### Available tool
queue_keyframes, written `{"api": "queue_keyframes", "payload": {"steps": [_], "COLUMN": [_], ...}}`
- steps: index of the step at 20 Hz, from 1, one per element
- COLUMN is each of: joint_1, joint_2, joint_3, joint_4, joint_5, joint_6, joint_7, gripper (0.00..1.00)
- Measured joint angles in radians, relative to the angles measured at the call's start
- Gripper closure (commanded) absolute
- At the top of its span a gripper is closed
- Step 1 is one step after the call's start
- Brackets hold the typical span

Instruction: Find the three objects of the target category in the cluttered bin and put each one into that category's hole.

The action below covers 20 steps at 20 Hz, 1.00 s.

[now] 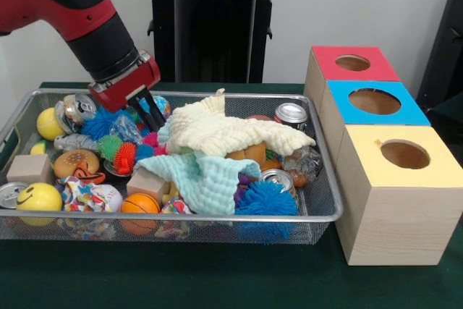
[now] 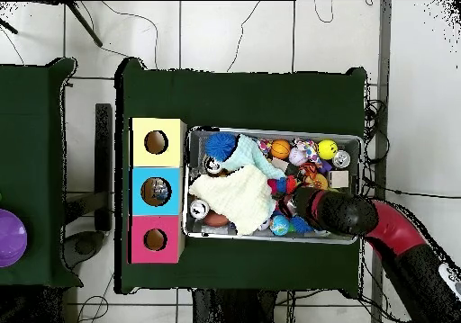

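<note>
The bin (image 1: 181,216) is a silver wire-mesh tray heaped with toys, cans, blocks and cloths; it also shows in the overhead view (image 2: 270,130). My gripper (image 1: 150,122) reaches down into the bin's far left part. Its black tips sit a little apart, empty, between a blue spiky ball (image 1: 101,124) and a cream cloth (image 1: 224,132). In the overhead view the arm (image 2: 378,225) covers most of the gripper. Three wooden boxes with round holes stand right of the bin: red top (image 1: 352,63), blue top (image 1: 374,100), yellow top (image 1: 404,154).
A teal cloth (image 1: 206,179) lies mid-bin and a blue spiky ball (image 1: 266,199) at the front. Cans (image 1: 291,114) (image 1: 277,179) lie at the right. A smiley ball (image 1: 39,197), small basketball (image 1: 139,204) and wooden block (image 1: 30,168) lie at the left.
</note>
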Motion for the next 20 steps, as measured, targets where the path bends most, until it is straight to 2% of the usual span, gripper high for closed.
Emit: {"api": "queue_keyframes", "payload": {"steps": [8, 20], "joint_1": [-0.018, 0.046], "joint_2": [-0.010, -0.019], "joint_3": [-0.040, -0.049], "joint_4": [0.022, 0.022], "joint_5": [0.003, 0.040], "joint_6": [-0.003, -0.003], "joint_7": [0.000, 0.000], "gripper": [1.00, 1.00]}}
